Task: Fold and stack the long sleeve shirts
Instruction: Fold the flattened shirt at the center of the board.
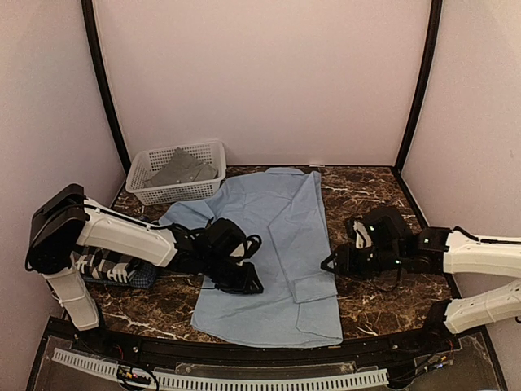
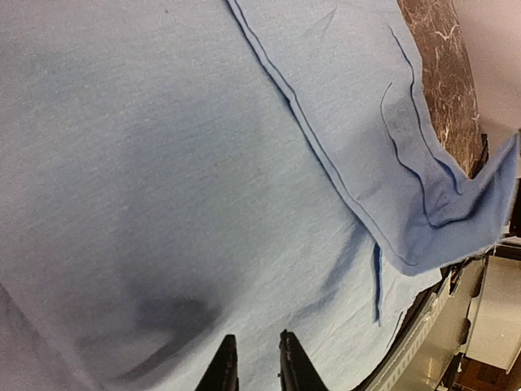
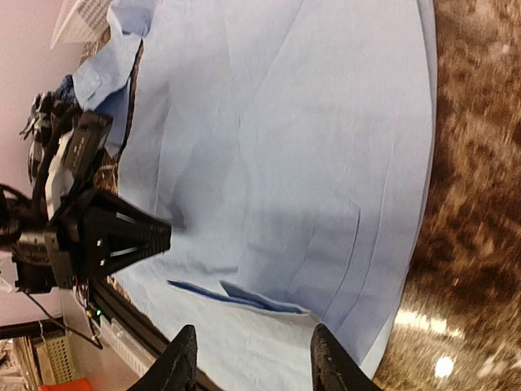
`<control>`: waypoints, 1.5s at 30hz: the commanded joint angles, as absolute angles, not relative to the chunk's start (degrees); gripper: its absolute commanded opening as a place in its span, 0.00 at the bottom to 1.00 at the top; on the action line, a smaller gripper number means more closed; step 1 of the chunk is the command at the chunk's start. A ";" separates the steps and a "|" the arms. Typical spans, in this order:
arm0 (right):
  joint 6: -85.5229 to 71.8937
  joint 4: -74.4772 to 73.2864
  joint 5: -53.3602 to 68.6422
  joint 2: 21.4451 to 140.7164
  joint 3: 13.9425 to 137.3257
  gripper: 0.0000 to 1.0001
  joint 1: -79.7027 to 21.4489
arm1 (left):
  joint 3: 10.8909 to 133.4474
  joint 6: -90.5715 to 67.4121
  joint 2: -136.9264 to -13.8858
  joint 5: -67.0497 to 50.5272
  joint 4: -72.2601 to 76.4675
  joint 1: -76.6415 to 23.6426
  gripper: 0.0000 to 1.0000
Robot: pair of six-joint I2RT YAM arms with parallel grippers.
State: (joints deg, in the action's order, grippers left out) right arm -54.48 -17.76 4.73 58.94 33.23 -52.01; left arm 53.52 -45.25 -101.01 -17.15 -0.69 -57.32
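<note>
- Tabletop (image 1: pixel 366 191): dark marble. It carries the whole work area.
- Light blue shirt (image 1: pixel 277 236): lies spread flat mid-tabletop, collar toward the far wall and hem close to the near edge. One sleeve (image 1: pixel 316 244) is folded down along its right side.
- Risk: the hem sits near the tabletop's near edge, so a pull toward the arm bases would likely drag cloth over it.
- Risk: a pinch that takes only the top layer at the right side would probably lift the sleeve alone and undo that fold.
- Risk: lifting one side while the other is pinned unevenly would skew the body panel and crease it.
- White lattice basket (image 1: pixel 172 194): far left, a grey shirt (image 1: pixel 183 167) inside, well apart from both arms.
- Checked shirt (image 1: pixel 110 267): folded under the left arm at the left edge. Judged to be the stack site.
- Left end effector (image 2: pixel 256 358): over the left half of the light blue shirt. Fingers are drawn nearly together with a thin slit between and no cloth in it. Contact with the fabric cannot be told.
- Right end effector (image 3: pixel 252 358): at the shirt's right edge near the sleeve cuff. Fingers are spread apart and hold nothing.
</note>
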 commanded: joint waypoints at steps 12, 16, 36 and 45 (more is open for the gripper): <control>-44.22 -9.17 9.45 68.24 35.80 0.40 -44.99 | 54.93 -41.14 -95.19 -14.63 -7.86 -53.70 0.18; -41.74 -4.82 9.46 72.97 39.19 0.40 -41.43 | 56.39 -40.86 -96.23 -14.55 -8.42 -53.40 0.18; -39.74 7.94 25.90 125.78 83.13 0.14 -20.85 | 56.40 -38.95 -92.66 -11.65 -14.55 -49.59 0.18; -45.70 4.94 29.86 140.33 99.12 0.14 -18.54 | 52.77 -38.14 -92.00 -11.78 -13.65 -49.64 0.18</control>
